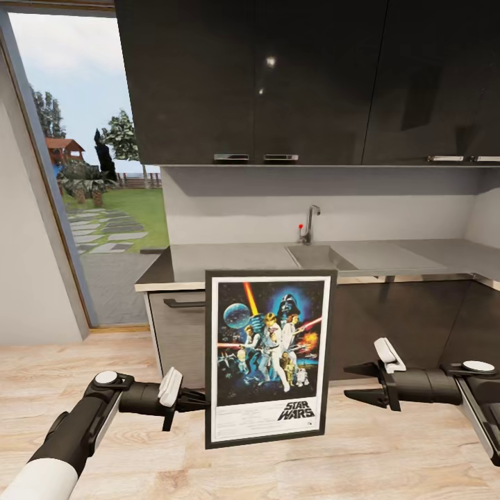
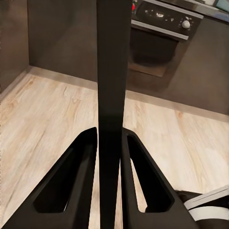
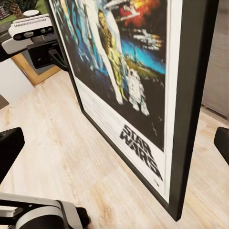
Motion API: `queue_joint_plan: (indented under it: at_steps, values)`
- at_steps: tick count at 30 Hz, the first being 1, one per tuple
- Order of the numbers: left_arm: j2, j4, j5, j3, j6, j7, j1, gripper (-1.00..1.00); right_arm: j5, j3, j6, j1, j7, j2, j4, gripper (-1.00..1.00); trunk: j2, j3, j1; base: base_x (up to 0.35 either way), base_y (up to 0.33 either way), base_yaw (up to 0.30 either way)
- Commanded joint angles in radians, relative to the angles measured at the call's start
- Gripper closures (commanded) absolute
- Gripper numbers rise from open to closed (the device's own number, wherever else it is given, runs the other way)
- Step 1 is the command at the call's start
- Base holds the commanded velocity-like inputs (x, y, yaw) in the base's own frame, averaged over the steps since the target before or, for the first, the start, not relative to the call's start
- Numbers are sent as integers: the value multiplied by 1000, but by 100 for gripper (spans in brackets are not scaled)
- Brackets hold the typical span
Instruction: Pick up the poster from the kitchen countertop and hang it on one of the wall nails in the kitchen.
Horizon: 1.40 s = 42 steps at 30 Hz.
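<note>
- Window: at the far left of the head view, a tall opening onto a lawn, trees and stepping stones.
- My left gripper: at the end of my left arm, low in the head view; it pinches the poster's left frame edge. In the left wrist view my two dark fingers press against both faces of the black frame, seen edge-on between them.
- The poster: held upright above the pale wood floor, in front of the dark lower cabinets and clear of the kitchen countertop behind it. Its printed face, with the "STAR WARS" logo at lower right, turns toward my head camera. In the right wrist view the poster appears at a slant, its lower corner near the camera.
- Sink and tap: set into the countertop, behind and above the poster's top edge.
- My right gripper: just right of the poster, apart from its frame, fingers spread and holding nothing.
- Upper cabinets: dark, glossy, spanning the wall above.
</note>
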<state>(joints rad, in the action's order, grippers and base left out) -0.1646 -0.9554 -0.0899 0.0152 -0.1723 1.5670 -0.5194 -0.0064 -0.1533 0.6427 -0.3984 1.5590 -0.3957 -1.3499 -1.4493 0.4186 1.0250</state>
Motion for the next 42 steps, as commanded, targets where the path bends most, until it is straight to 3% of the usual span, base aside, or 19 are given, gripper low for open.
queue_joint_plan:
  at_steps: [1, 21, 24, 30, 42]
  values:
    - [0, -2, -4, 1, -7, 4, -1, 100, 0, 0, 10, -1, 1, 0, 0, -100, -1, 1, 0, 0, 0, 0]
    - [-1, -28, -2, 4, -6, 4, -1, 100, 3, 1, 7, -55, -8, 0, 78, -100, -1, 1, 0, 0, 0, 0]
    - [-1, -28, -2, 5, -6, 4, -1, 100, 4, 2, 6, -66, -9, 11, 94, -100, -1, 1, 0, 0, 0, 0]
    - [-1, -29, -2, 34, -6, 4, -1, 100, 4, 56, 2, -81, -14, 21, 118, -100, -1, 1, 0, 0, 0, 0]
    - [-1, -42, -2, 44, -7, 4, -1, 100, 3, 73, -14, -93, -19, 24, 151, -100, -1, 1, 0, 0, 0, 0]
